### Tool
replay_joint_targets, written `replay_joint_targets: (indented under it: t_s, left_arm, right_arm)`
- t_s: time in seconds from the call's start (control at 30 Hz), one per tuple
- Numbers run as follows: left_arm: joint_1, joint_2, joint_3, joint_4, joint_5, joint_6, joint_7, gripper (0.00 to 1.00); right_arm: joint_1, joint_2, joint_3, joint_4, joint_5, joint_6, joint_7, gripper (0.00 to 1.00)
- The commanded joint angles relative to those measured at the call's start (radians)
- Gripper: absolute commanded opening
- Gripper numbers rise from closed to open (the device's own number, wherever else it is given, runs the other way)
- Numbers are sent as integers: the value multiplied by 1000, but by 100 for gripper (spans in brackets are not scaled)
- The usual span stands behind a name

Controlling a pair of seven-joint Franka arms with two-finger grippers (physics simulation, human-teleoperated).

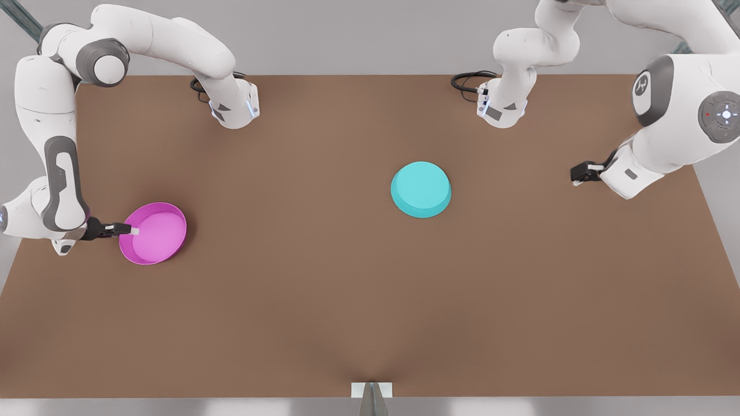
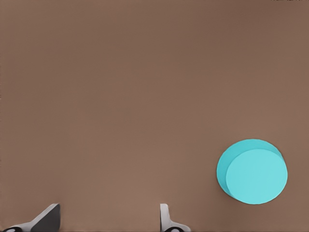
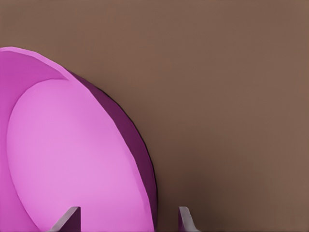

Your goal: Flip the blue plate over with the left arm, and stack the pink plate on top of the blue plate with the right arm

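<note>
— Nearest and biggest: brown flat tabletop (image 1: 370, 346), near edge right under the front view.

— Next down in size?

— Two white jointed arms with grey joint covers. Right arm (image 1: 58, 173) on the front view's left, reaching low toward the pink plate. Left arm (image 1: 676, 115) on the front view's right, waiting, well apart from both dishes.

— And the dishes?

— Blue plate (image 1: 421, 188), round shallow turquoise dish, lying near the table's middle, flat base up, rim down. Looks already flipped, so first half judged done. Pink plate (image 1: 156, 234), round shallow magenta dish of the same size, hollow side up on the front view's left, well apart from the blue one. Not yet stacked.

— Grippers?

— Right gripper (image 1: 132, 230) at the pink plate's rim, fingers (image 3: 72, 221) spread, one over the hollow, one outside the wall, rim between them, no squeeze seen. Left gripper (image 1: 578, 174) empty, fingers (image 2: 48, 220) spread wide, well apart from the blue plate.

— Left to do?

— Probably closing on that rim, lifting, carrying across, setting down on the upturned blue base.
</note>
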Motion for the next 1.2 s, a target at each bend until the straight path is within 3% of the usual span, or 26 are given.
replay_joint_targets:
  t_s: [0.0, 0.03, 0.17, 0.27, 0.87, 0.93, 1.17]
  left_arm:
    - [-5, 0, 0, 0, 14, -1, 0, 100]
    - [-5, 5, 0, 2, 14, -1, 0, 100]
    - [-5, 6, 0, 3, 14, -1, 2, 100]
    - [-5, 8, 0, 3, 16, -2, 2, 100]
    - [-6, 8, 0, 3, 16, -4, 2, 100]
    - [-6, 8, 0, 3, 16, -4, 2, 100]
    - [-6, 8, 0, 3, 16, -4, 0, 100]
  right_arm:
    - [-1, 1, 0, 0, 0, 0, 0, 69]
    - [1, 2, 0, 0, 0, 0, 0, 68]
    - [-1, 5, 0, 0, -2, 2, 0, 52]
    - [-1, 5, 0, 0, -3, -11, -2, 23]
    - [18, -9, 2, 5, 2, -64, 9, 21]
    - [18, -9, 29, 11, 2, -101, 44, 21]
    - [5, -44, 304, 5, 2, -163, 222, 21]
